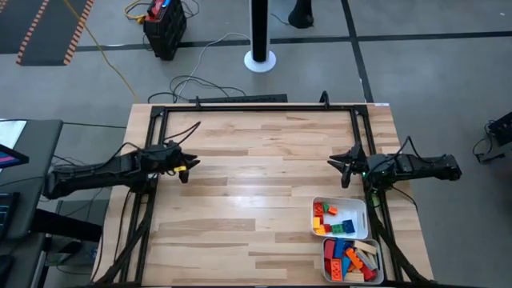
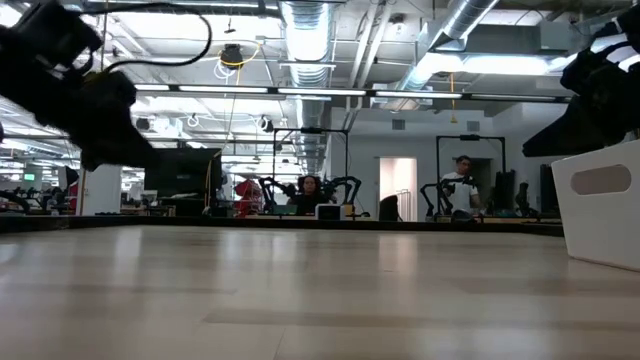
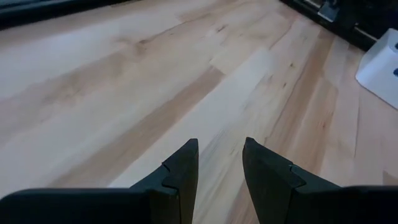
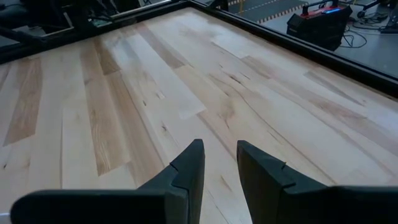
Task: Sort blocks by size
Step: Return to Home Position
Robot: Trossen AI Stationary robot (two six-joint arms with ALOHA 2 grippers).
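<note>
High view: worktop [image 1: 256,160] has no loose pieces on it. All the blocks [image 1: 342,240] sit in two white trays at the near right corner. The far tray [image 1: 340,199] holds the short bricks, the near tray [image 1: 323,264] the longer ones plus the tan wooden pieces. Left hand [image 1: 186,168] is at the left edge and right hand [image 1: 338,166] at the right edge. Both point inward, well apart from each other, and the right one is near the far tray without touching it.

Low view: dark arm masses hang at both upper corners, off the surface. One tray wall shows at the right. Hands can't be read here. People sit at desks far behind, nowhere near the rig.

Left wrist view: fingers [image 3: 183,168] stand at a narrow gap with nothing between them and bare wood ahead. A tray corner shows at the picture's edge.

Right wrist view: same story. The fingers [image 4: 189,165] have a narrow gap, hold nothing, and bare planks run ahead.

My read: sorting looks finished and this is the park/home step. The next move needs no grasp, just settling both arms into rest pose. The right arm should stay clear of the far tray so nothing gets knocked.
</note>
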